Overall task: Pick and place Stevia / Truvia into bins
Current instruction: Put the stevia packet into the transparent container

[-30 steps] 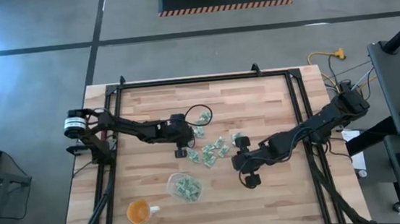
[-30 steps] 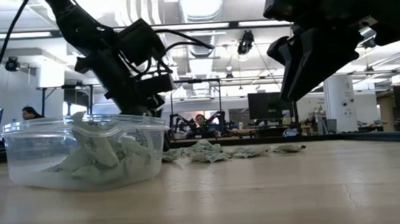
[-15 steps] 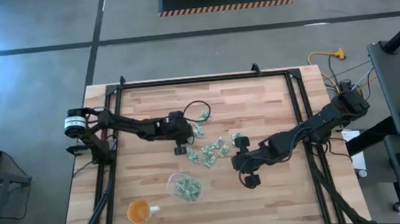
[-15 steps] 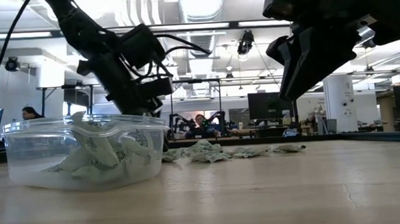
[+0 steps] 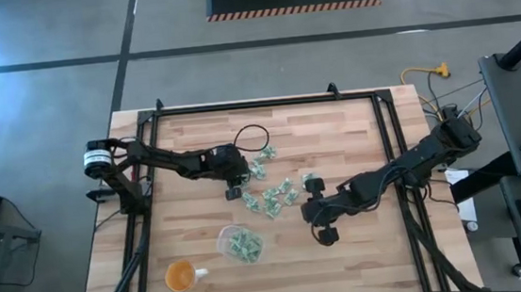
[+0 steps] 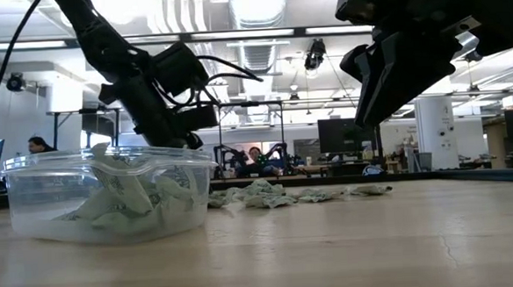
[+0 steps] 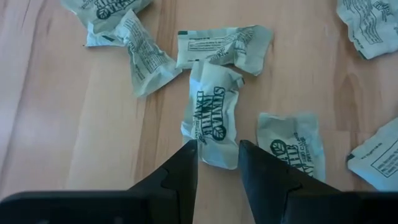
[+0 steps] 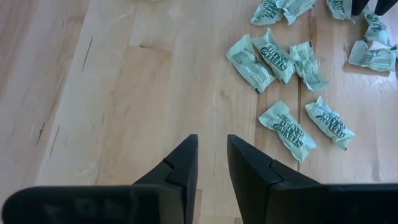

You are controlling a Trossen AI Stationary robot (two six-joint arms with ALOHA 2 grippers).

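Clear plastic tub part-filled, pale green packets scattered, left gripper and right gripper slightly parted, empty.

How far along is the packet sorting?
Partly done. The clear tub already holds a heap of packets. In hand: nothing gripped; the left gripper hangs open over one packet in the loose pile, jaws either side of its near end. The right gripper is open over bare wood, empty. Left: a scatter of packets on the table mid-board.
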